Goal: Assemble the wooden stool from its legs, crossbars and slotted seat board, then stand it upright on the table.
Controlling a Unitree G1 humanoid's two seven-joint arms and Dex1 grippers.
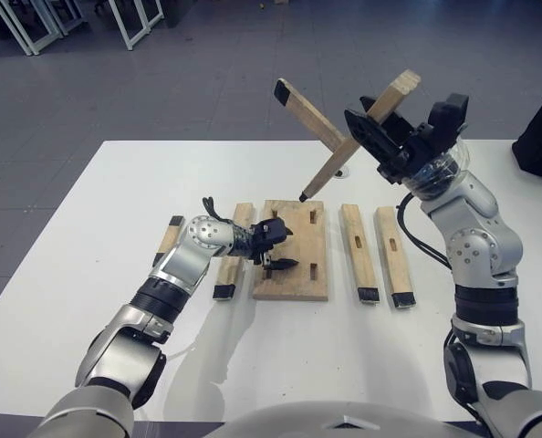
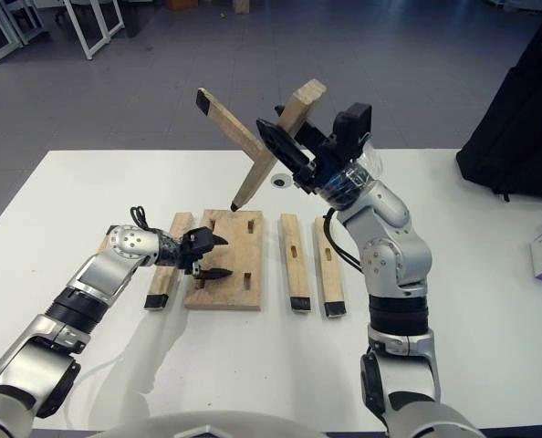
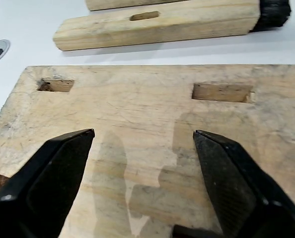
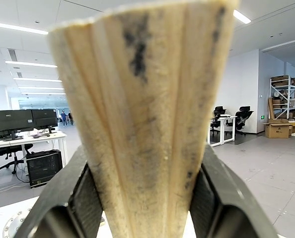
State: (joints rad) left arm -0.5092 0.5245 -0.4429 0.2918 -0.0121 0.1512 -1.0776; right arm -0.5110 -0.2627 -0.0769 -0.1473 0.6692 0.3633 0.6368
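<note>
Open-plan office or lab space: desks (image 4: 36, 140) with monitors (image 4: 18, 120), office chairs (image 4: 243, 117), long ceiling light strips (image 4: 18, 27), shelving with cardboard boxes (image 4: 282, 106). Plain white table (image 1: 70, 274) as workbench, grey tiled floor (image 1: 207, 73) around it.

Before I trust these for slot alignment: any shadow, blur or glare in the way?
Left wrist view: the left end effector casts soft shadows across the seat board, slots readable. Right wrist view: the held leg looms close and soft-focused; ceiling strips glare.
</note>
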